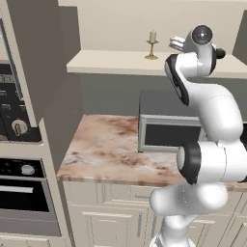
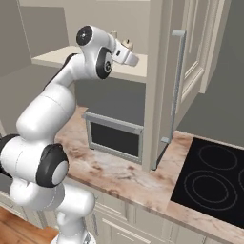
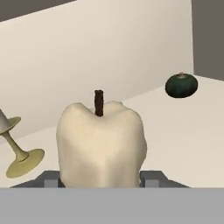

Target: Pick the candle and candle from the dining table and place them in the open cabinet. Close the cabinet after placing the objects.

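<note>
My gripper (image 3: 100, 177) is shut on the short stubby cream candle (image 3: 100, 142), whose dark wick points up between the two fingertips (image 3: 152, 177). The hand (image 1: 177, 43) is raised over the cream shelf (image 1: 111, 62) of the open cabinet. The other candle, in its slim brass candlestick (image 1: 152, 46), stands upright on that shelf just left of the hand; its round foot (image 3: 25, 162) shows in the hand view. From the right base view the gripper (image 2: 131, 48) reaches into the cabinet beside the open door (image 2: 164, 81). The dining table is out of view.
A dark green round fruit (image 3: 181, 85) lies farther along the shelf. The door's long bar handle (image 2: 177, 86) hangs right of the arm. Below are a marbled counter (image 1: 106, 144), a microwave (image 1: 169, 130), a black cooktop (image 2: 214, 186) and an oven stack (image 1: 19, 159).
</note>
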Controlling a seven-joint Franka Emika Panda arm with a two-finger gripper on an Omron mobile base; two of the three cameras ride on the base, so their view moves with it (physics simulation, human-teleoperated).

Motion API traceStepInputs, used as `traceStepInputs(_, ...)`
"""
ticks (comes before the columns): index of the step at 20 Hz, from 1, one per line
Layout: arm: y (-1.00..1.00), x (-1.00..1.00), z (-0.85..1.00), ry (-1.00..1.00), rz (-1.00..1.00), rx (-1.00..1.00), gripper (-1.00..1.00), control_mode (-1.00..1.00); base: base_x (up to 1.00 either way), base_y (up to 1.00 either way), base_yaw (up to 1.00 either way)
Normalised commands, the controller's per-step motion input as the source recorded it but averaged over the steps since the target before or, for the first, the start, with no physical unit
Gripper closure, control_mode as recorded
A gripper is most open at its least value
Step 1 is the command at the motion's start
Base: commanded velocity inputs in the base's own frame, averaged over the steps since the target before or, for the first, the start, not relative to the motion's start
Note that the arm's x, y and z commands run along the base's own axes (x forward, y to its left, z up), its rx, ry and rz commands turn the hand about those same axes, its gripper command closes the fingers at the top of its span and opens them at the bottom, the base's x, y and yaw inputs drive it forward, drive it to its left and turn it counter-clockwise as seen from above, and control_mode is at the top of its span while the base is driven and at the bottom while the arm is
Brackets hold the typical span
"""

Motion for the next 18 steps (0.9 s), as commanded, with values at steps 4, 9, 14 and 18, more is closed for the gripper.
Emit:
traceStepInputs(4, -0.01, 0.04, -0.01, 0.0, 0.0, 0.0, 1.0, -1.0, 0.0, 0.0, 0.0)
traceStepInputs(9, 0.0, 0.06, -0.05, -0.08, 0.0, 0.0, 1.0, -1.0, 0.0, 0.0, 0.0)
traceStepInputs(14, 0.0, 0.01, -0.17, -0.18, 0.0, 0.0, 1.0, -1.0, 0.0, 0.0, 0.0)
traceStepInputs(18, 0.0, 0.0, -0.26, -0.14, 0.0, -0.02, 1.0, -1.0, 0.0, 0.0, 0.0)
